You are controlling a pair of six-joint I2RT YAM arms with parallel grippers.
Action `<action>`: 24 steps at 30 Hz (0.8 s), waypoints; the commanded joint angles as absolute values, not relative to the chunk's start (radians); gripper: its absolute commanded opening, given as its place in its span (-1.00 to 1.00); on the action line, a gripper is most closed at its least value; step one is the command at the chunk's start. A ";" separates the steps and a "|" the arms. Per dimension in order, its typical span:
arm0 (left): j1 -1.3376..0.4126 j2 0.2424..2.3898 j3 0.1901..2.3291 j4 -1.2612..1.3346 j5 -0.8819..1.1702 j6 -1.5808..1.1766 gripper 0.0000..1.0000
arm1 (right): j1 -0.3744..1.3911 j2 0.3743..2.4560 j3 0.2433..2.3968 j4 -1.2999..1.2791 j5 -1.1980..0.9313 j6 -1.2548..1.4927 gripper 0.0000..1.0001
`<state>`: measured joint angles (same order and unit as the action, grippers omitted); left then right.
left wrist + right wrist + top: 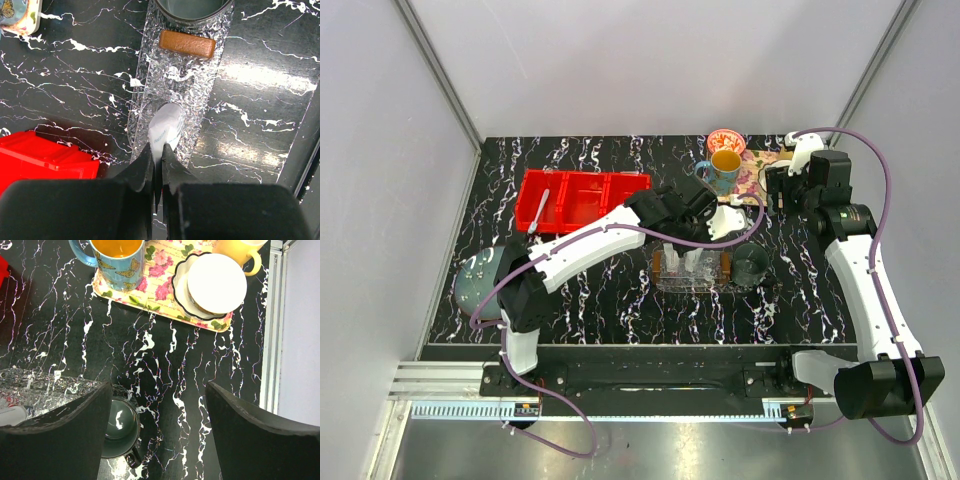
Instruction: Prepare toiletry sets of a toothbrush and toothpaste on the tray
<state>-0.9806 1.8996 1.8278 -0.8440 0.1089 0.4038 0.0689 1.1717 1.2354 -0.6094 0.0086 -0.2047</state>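
Left wrist view: the left tool is pinched tight on a toothpaste tube that pokes out toward 12 o'clock. Its long axis lines up with the clear tray right beneath; can't tell if it's touching yet.

Top view: the left arm is stretched diagonally over the desk. The toothbrush is in the red bin at 10 o'clock.

Right wrist view: the right tool is spread wide and holding nothing, with the tray at its 8 o'clock.

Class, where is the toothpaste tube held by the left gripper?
In the left wrist view, the toothpaste tube is pinched in the left gripper over the camera-side end of the clear tray, with a red bin to its left.
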 commanded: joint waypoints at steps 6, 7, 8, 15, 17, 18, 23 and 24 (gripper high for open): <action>-0.974 1.887 1.827 -0.801 0.132 0.410 -0.92 | 0.060 1.154 1.236 -0.572 0.005 -0.202 0.60; -0.974 1.888 1.827 -0.801 0.129 0.410 -0.90 | 0.061 1.154 1.236 -0.572 0.003 -0.202 0.60; -0.974 1.888 1.825 -0.801 0.132 0.408 -0.89 | 0.061 1.154 1.236 -0.572 0.003 -0.202 0.60; -0.974 1.890 1.821 -0.799 0.129 0.410 -0.85 | 0.060 1.155 1.235 -0.572 0.003 -0.202 0.60; -0.974 1.890 1.818 -0.796 0.126 0.408 -0.81 | 0.061 1.152 1.235 -0.572 0.003 -0.202 0.60; -0.974 1.891 1.816 -0.796 0.124 0.411 -0.79 | 0.060 1.152 1.236 -0.572 0.002 -0.202 0.60; -0.974 1.891 1.807 -0.788 0.117 0.411 -0.66 | 0.061 1.154 1.235 -0.574 0.003 -0.202 0.60; -0.974 1.893 1.804 -0.788 0.115 0.413 -0.64 | 0.060 1.152 1.235 -0.572 0.003 -0.202 0.60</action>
